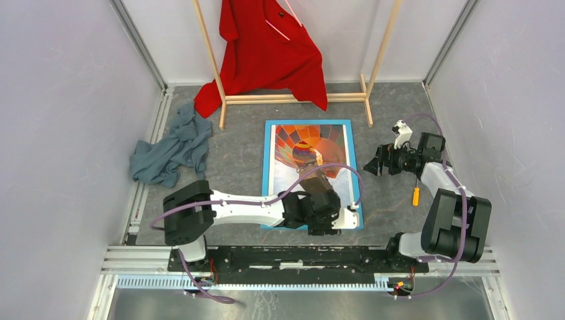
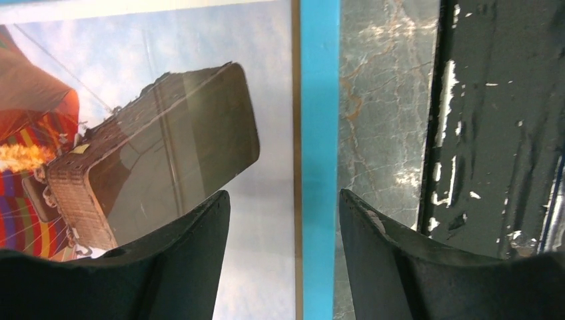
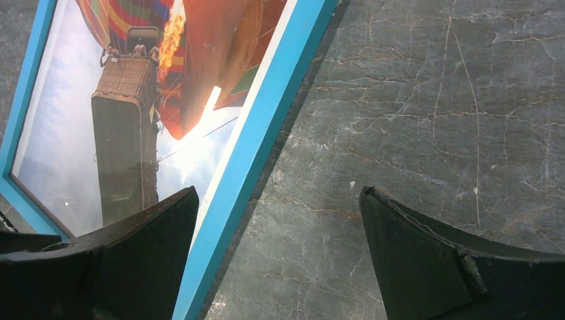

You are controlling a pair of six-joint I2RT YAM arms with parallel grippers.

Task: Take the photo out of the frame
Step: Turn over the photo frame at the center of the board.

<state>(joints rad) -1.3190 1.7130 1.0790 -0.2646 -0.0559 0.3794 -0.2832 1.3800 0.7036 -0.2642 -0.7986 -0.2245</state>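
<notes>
The frame [image 1: 308, 123] lies face-up on the table [image 1: 386, 120], photo [image 1: 293, 143] inside. Our left gripper [image 2: 285, 200] straddles its near border, jaws apart, probably to lift it. Our right gripper [image 3: 279, 191] hangs wide open alongside.

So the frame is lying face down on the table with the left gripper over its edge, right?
Not quite: the frame lies face up, its balloon photo showing in the top view. The left gripper is over its edge, as you said.
</notes>
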